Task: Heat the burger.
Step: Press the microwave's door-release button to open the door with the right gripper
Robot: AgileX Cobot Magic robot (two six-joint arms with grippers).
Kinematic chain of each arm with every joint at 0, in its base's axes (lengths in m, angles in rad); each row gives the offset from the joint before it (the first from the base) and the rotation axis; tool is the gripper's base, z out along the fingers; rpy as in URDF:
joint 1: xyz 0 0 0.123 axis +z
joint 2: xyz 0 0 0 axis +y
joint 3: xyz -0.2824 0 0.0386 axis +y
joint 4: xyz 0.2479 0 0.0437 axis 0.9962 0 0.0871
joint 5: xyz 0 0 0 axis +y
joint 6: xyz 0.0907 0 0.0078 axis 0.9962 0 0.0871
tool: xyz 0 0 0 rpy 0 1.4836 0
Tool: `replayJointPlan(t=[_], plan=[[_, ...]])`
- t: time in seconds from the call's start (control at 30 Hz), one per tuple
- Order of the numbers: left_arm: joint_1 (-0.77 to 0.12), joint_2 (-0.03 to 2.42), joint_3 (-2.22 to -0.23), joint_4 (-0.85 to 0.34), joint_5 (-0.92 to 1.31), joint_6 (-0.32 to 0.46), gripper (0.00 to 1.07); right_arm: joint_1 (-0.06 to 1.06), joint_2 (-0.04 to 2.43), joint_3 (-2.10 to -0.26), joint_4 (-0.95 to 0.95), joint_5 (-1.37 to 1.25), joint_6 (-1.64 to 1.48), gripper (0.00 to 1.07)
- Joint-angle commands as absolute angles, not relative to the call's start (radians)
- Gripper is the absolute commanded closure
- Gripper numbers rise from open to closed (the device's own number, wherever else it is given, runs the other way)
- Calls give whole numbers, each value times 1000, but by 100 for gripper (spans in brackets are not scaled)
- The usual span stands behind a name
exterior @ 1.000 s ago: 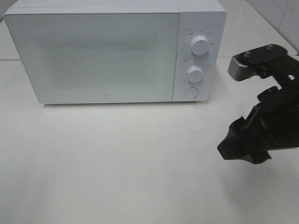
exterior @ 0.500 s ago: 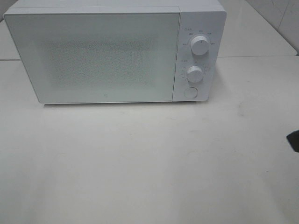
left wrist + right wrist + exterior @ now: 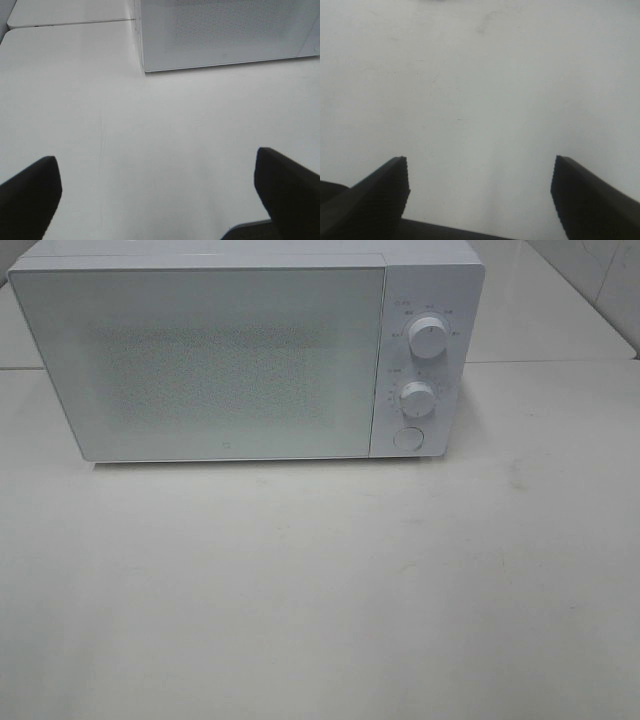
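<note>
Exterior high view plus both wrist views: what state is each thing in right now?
microwave door: shut.
upper knob: setting too small to read.
lower knob: setting too small to read.
left hand: open, empty, over the table.
right hand: open, empty.
burger: not in view.

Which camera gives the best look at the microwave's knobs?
Exterior high: the upper knob, lower knob and round button all face it unobstructed. The left wrist view catches only the lower part of the microwave door, no knobs. The right wrist view shows only tabletop.
</note>
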State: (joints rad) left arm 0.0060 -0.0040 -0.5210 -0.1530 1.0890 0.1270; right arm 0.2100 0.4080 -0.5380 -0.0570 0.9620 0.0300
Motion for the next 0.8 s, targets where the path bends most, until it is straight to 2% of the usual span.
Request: replayJointPlan(t=[0.03, 0.4, 0.57, 0.8], plan=[[8, -21, -518, -159, 1075, 123, 9, 180, 311, -510, -75, 980, 34, 31], [8, -21, -518, -159, 1075, 123, 9, 175, 69, -498, -77, 994, 37, 31], [8, -21, -518, -159, 1075, 123, 9, 125, -35, -498, -77, 994, 37, 31], [8, -20, -518, -158, 1075, 123, 9, 107, -36, -498, -75, 994, 35, 31]])
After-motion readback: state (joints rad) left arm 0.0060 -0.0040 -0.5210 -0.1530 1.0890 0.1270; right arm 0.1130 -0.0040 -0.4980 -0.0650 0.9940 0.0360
